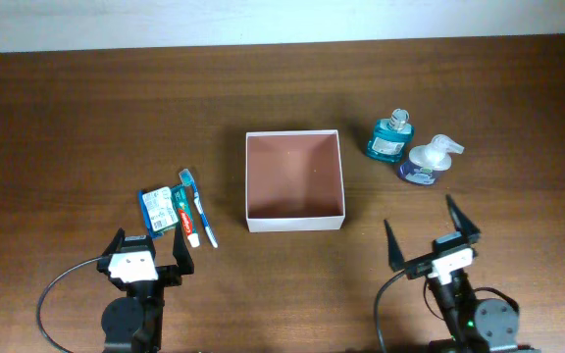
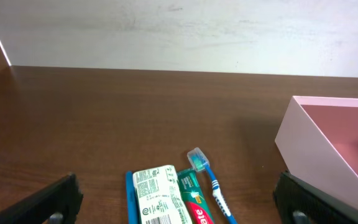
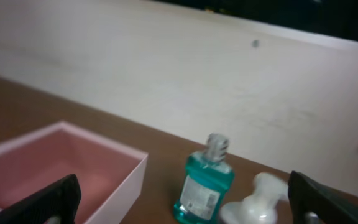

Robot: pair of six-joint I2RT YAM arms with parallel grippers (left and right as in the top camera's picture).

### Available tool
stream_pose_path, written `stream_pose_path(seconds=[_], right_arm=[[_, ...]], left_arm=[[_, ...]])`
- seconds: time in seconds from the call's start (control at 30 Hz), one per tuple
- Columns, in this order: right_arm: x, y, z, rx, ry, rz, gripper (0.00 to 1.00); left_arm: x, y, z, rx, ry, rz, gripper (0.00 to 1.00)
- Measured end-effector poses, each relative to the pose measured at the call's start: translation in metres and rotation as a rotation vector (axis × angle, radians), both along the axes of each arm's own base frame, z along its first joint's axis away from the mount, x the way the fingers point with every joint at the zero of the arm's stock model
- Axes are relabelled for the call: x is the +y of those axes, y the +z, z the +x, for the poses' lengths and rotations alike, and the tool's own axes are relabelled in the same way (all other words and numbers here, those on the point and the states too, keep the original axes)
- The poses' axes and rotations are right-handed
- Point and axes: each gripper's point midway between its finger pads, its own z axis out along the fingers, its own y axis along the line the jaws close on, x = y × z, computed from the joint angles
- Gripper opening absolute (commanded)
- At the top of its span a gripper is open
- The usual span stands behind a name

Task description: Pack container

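Holding left gripper point(image 1: 149, 238) wide open, empty, near toothpaste point(image 1: 183, 218) and toothbrush point(image 1: 200, 211); holding right gripper point(image 1: 419, 213) wide open, empty, near bottles point(image 1: 391, 139) beside container point(image 1: 294, 223).

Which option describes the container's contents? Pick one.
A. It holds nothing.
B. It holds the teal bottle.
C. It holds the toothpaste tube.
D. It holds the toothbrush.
A: the container shows only its bare reddish-brown inside, while the toothbrush and the teal bottle both lie outside it.

Toothpaste point(image 1: 185, 218) left of container point(image 1: 295, 224), bottles point(image 1: 390, 141) right
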Motion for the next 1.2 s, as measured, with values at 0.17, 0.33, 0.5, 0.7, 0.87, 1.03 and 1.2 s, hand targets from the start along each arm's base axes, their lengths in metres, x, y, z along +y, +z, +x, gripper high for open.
stream_pose_path(seconds=[0.17, 0.33, 0.5, 0.7, 0.87, 1.03, 1.2], right_arm=[[-0.018, 0.063, 0.003, 0.060, -0.103, 0.044, 0.99], [-0.034, 0.100, 0.025, 0.279, -0.210, 0.031, 0.99], [-0.041, 0.100, 0.061, 0.532, -0.271, -0.019, 0.99], [-0.042, 0.066, 0.102, 0.747, -0.293, -0.067, 0.99], [-0.040, 0.041, 0.127, 0.803, -0.292, -0.078, 0.99], [-0.032, 0.038, 0.149, 0.777, -0.254, -0.062, 0.99], [-0.017, 0.022, 0.168, 0.795, -0.180, -0.044, 0.94]], left_arm=[[0.000, 0.000, 0.000, 0.001, 0.000, 0.000, 0.99], [-0.001, -0.001, 0.000, 0.003, -0.003, 0.000, 0.99], [-0.001, -0.001, 0.000, 0.002, -0.003, 0.000, 0.99], [-0.001, -0.001, 0.000, 0.002, -0.003, 0.000, 0.99], [-0.001, -0.001, 0.000, 0.002, -0.004, 0.000, 0.99], [-0.001, -0.001, 0.000, 0.002, -0.003, 0.000, 0.99], [-0.001, -0.001, 0.000, 0.002, -0.004, 0.000, 0.99]])
